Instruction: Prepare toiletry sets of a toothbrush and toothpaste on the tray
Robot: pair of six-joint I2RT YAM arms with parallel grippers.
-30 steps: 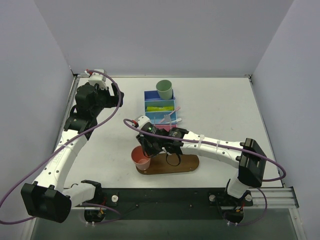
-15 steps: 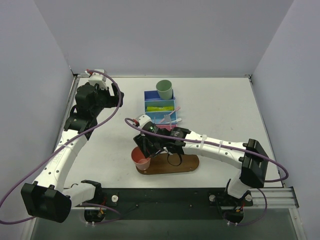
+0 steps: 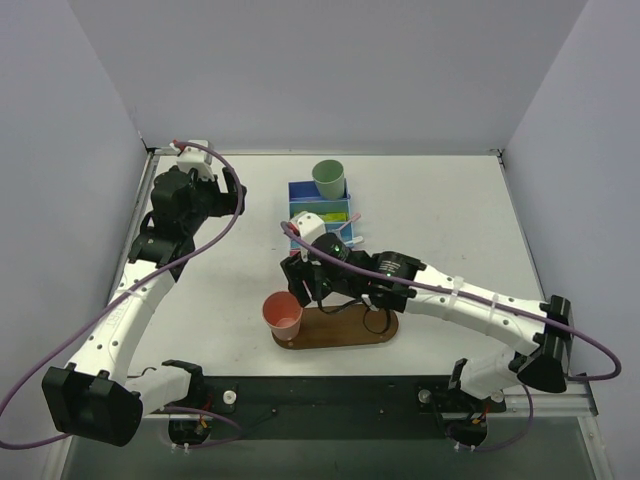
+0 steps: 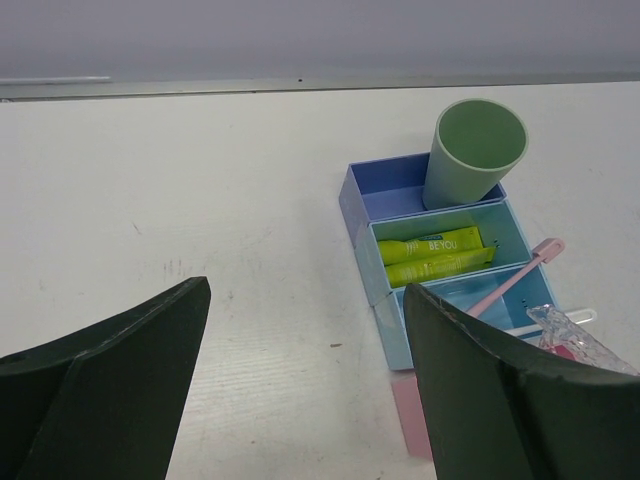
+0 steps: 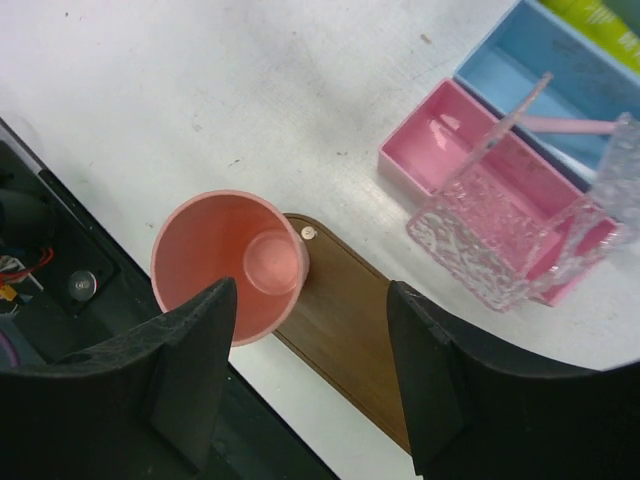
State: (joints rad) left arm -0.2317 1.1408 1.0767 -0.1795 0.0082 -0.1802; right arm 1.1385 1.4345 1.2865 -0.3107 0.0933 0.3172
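The dark-brown tray (image 3: 345, 328) lies at the table's near edge, with a salmon cup (image 3: 283, 314) upright on its left end. My right gripper (image 3: 303, 283) hangs open and empty just above and behind the cup; its wrist view shows the cup (image 5: 232, 266) and the bare tray (image 5: 350, 325) between the fingers. Two yellow-green toothpaste tubes (image 4: 435, 257) lie in the teal bin. A pink toothbrush (image 4: 515, 280) and a white one (image 4: 560, 320) rest across the light-blue bin by a clear plastic holder (image 5: 505, 240). My left gripper (image 4: 305, 300) is open over bare table to the left of the bins.
A mint-green cup (image 3: 328, 178) stands in the blue bin (image 4: 385, 190) at the back of the row. A pink bin (image 5: 470, 165) is the nearest bin to the tray. The black rail of the arm bases (image 5: 60, 260) runs just in front of the tray.
My right gripper has drawn up and back from the salmon cup toward the bins, and its arm has swung right. The cup stays on the tray's left end. The left arm has not moved.
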